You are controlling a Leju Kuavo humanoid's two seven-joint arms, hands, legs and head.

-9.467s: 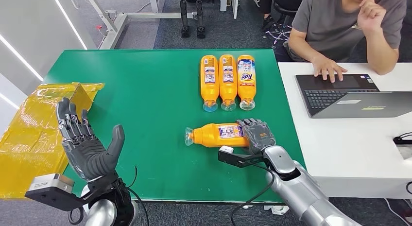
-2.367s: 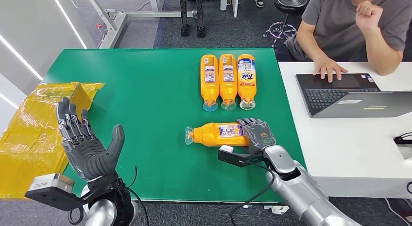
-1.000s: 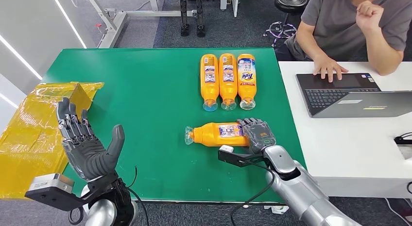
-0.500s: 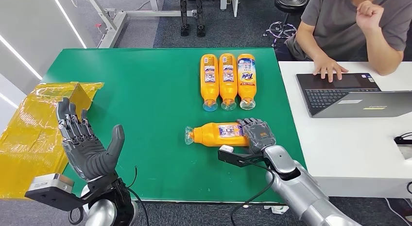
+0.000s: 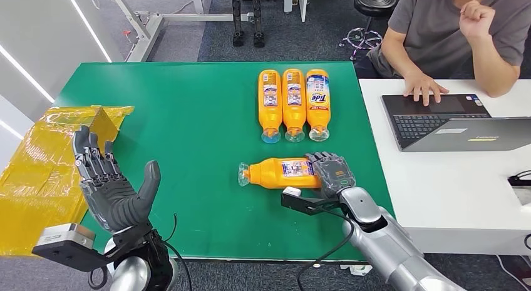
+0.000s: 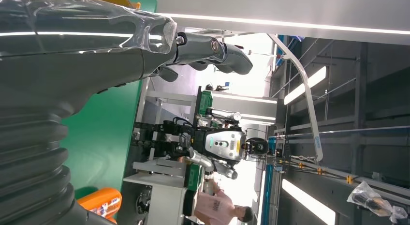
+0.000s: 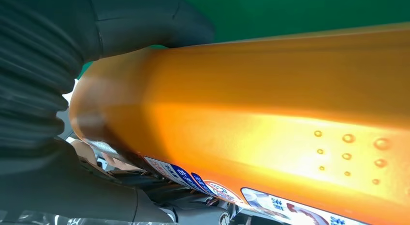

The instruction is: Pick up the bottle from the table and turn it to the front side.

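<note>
From the head view we saw the bottle [image 5: 279,173] lying on its side on the green table [image 5: 188,116], clear cap toward our left, its base end under the right hand [image 5: 330,172]. That hand's fingers were curled over the base end, and the right wrist view settled what the head view left unsure — the thumb [image 7: 145,22] lay pressed along one side of the orange body [image 7: 270,113] and the darker fingers [image 7: 159,196] lay against the other side, next to the label, so the hand gripped it. Whether the bottle was lifted off the table we could not tell.

The left hand [image 5: 109,181] was raised at the table's near left corner, palm up, fingers spread and straight, holding nothing; its wrist view showed the fingers [image 6: 212,48] extended against the room beyond the green surface.

Three more bottles [image 5: 293,105] lay side by side farther back, touching, caps toward us. Yellow plastic [image 5: 44,166] draped the table's left edge — and a person [image 5: 451,34] sat at a laptop [image 5: 451,122] on the white desk to the right
</note>
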